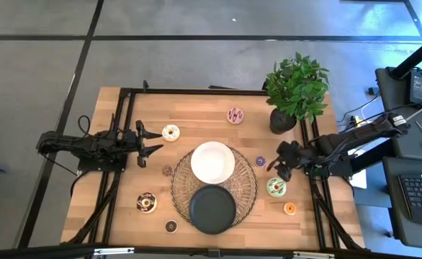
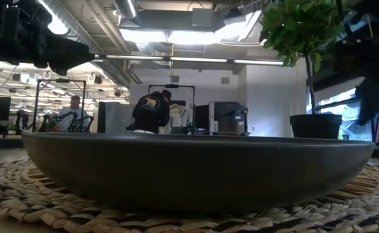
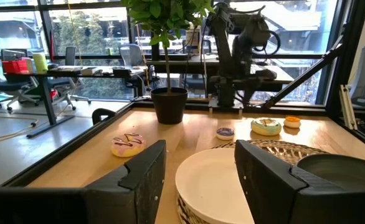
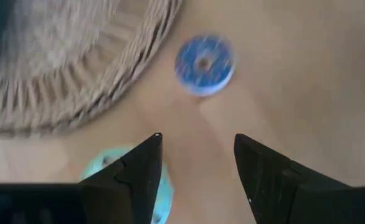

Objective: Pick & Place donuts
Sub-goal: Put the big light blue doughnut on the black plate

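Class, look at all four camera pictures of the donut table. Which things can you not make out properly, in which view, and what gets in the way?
- Low view: the black plate spans most of the frame's width and hides most of the donuts.
- Right wrist view: the green donut is blurred and mostly covered by the right gripper.
- Left wrist view: the black plate is cut off by the picture's edge.
- High view: the small donuts near the woven mat are too small to show their icing.
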Motion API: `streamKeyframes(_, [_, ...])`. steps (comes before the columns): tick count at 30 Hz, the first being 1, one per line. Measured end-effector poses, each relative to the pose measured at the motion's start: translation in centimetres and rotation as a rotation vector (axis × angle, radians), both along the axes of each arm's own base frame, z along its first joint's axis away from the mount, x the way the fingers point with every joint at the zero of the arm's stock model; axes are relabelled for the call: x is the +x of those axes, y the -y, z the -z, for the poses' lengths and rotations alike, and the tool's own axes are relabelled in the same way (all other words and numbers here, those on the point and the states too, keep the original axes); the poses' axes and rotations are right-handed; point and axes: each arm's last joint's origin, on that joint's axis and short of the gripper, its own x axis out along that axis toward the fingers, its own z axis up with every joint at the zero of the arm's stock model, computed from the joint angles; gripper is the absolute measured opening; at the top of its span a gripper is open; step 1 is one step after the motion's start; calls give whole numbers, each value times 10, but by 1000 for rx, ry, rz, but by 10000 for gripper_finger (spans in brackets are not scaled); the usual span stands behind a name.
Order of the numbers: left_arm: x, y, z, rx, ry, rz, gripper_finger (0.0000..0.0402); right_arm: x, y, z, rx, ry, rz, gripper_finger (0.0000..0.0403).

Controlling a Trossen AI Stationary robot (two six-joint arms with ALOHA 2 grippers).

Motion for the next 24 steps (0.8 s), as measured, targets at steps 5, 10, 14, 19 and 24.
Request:
streamKeyframes(5, [0, 0, 0, 0, 0, 0, 189, 1, -5, 4, 107, -77, -70, 200])
streamKeyframes(10, [0, 0, 0, 0, 0, 0, 187, 2, -13, 9, 120, -128, -165, 200])
streamKeyframes(14, [0, 0, 0, 0, 0, 0, 189, 4, -19, 16, 109, -176, -181, 200])
streamKeyframes(19, [0, 0, 0, 0, 0, 0, 187, 12, -29, 23, 106, -181, -215, 200])
streamKeyframes(24, [0, 0, 0, -1, 0, 0, 189, 20, -35, 33, 92, -200, -224, 200])
